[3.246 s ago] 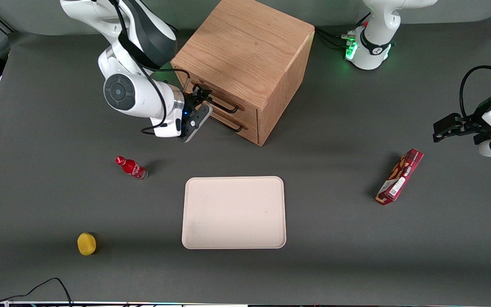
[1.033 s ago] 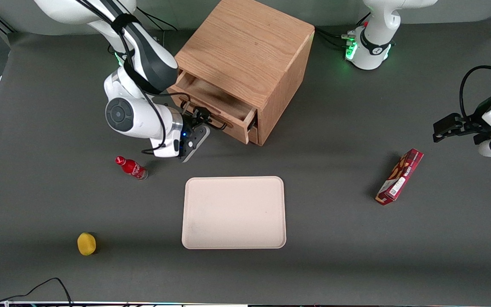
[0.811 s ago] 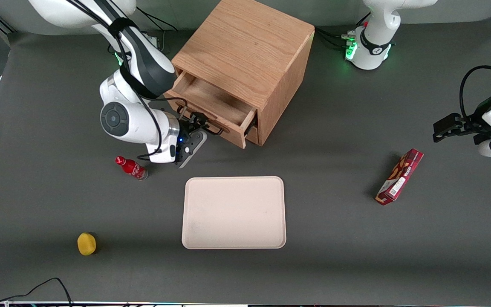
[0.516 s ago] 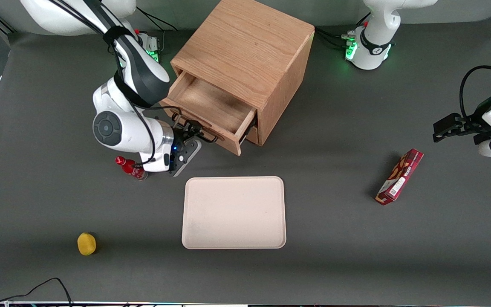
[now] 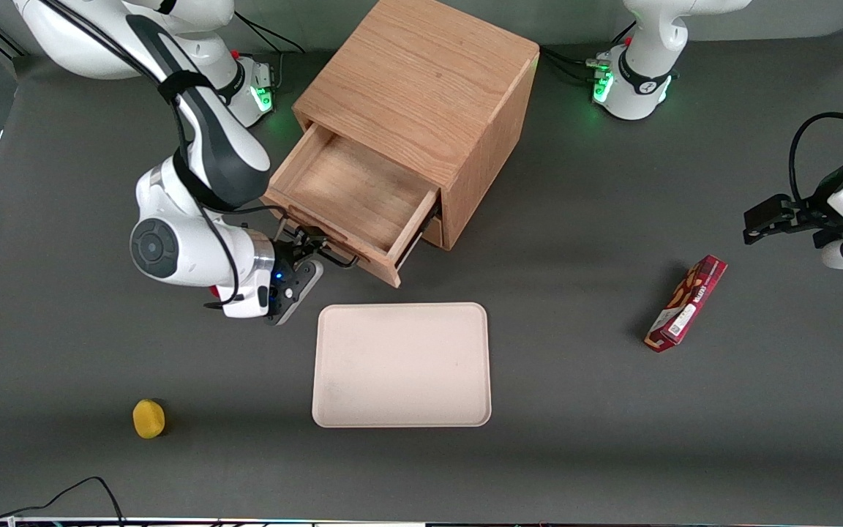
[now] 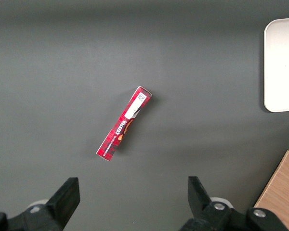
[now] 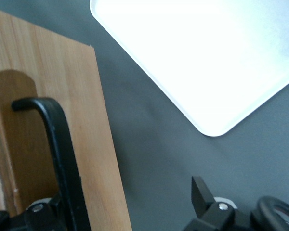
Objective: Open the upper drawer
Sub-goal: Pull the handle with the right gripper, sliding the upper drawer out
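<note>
The upper drawer (image 5: 348, 194) of the oak cabinet (image 5: 421, 80) stands pulled far out, its bare wooden floor showing. Its black bar handle (image 5: 328, 254) is on the front panel, which faces the tray. My right gripper (image 5: 309, 247) is at that handle with its fingers spread open. In the right wrist view the handle (image 7: 62, 159) runs along one finger (image 7: 38, 211), the other fingertip (image 7: 201, 191) hangs over the bare table, and the drawer front (image 7: 94, 159) lies between them. The gripper (image 7: 125, 211) clamps nothing. The lower drawer (image 5: 432, 230) is mostly hidden under the upper one.
A cream tray (image 5: 401, 364) lies nearer the front camera than the drawer, also in the right wrist view (image 7: 197, 53). A yellow object (image 5: 148, 419) lies near the front edge. A red box (image 5: 686, 302) lies toward the parked arm's end. A red bottle is almost hidden by my wrist.
The upper drawer went from shut to far open. My gripper moved with the handle away from the cabinet toward the tray, and my wrist now covers the red bottle.
</note>
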You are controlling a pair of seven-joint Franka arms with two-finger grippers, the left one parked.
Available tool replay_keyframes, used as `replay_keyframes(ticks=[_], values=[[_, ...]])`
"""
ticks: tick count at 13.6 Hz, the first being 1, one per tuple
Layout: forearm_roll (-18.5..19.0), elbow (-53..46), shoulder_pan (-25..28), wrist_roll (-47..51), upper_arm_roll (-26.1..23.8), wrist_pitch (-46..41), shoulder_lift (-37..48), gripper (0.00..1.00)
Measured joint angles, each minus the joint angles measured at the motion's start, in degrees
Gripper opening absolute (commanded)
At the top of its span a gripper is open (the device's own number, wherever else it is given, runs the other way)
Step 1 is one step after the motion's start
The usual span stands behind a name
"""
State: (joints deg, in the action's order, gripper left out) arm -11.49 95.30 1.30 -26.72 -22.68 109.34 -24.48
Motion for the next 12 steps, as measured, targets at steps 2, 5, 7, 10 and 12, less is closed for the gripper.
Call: replay_keyframes(ticks=[2,5,7,10,12], values=[[1.22,-2.38,0.0,-0.66,0.47,-1.52,-1.34,1.0],[2.24,-5.24,-0.02,-0.81,0.81,-2.6,-3.28,1.0],[2.37,-6.53,-0.04,-1.42,1.52,-2.62,-4.22,1.0],[3.27,-8.46,-0.09,-2.48,2.28,-2.61,-5.8,1.0],[4.49,-9.61,-0.1,-2.69,2.43,-2.63,-6.79,1.0]])
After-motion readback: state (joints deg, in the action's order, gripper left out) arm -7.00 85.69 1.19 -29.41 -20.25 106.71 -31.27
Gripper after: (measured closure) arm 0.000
